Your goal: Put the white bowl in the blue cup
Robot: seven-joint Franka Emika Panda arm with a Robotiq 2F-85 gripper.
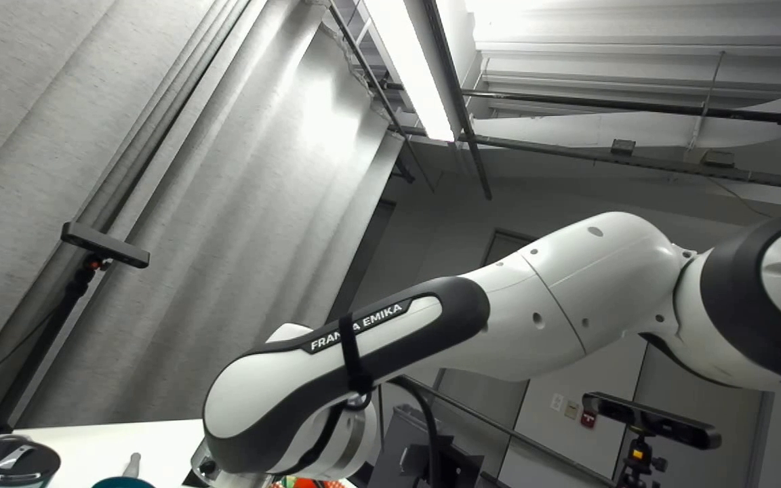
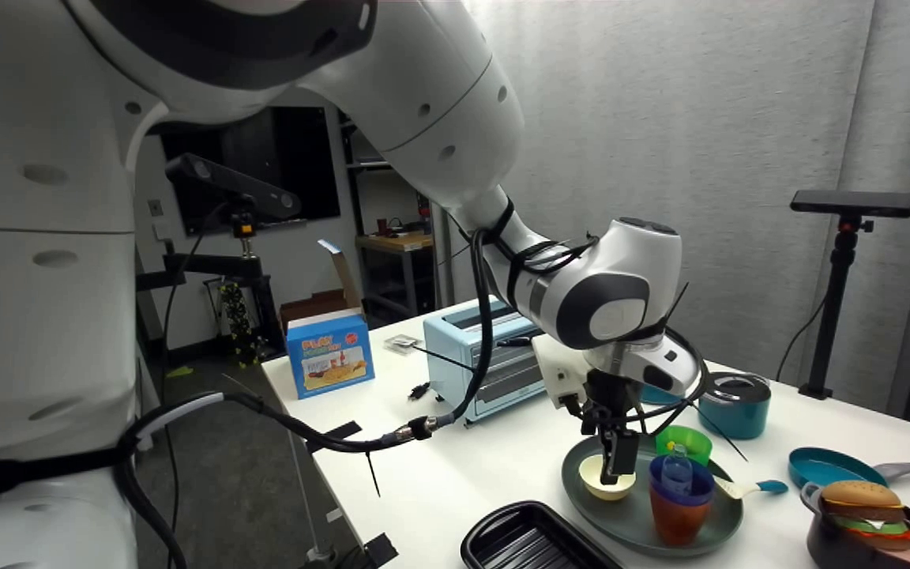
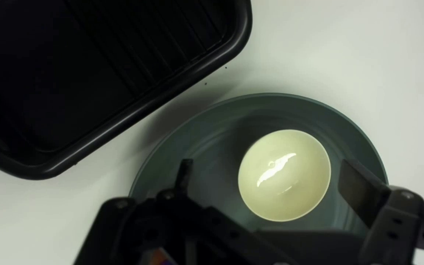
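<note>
A grey curtain [image 2: 684,118] hangs beyond the white table [image 2: 455,474], a strip light [image 1: 414,68] glowing overhead.

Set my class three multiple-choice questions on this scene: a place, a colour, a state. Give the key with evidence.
1. Where is the white bowl? A, black tray; B, dark green plate; C, black pot.
2. What colour is the toaster? A, red; B, yellow; C, light blue.
3. How is the gripper? A, open; B, shut on the bowl; C, shut, empty.

1: B, the plate shows under the bowl.
2: C, its side is light blue.
3: A, its jaws stand wide apart.
</note>
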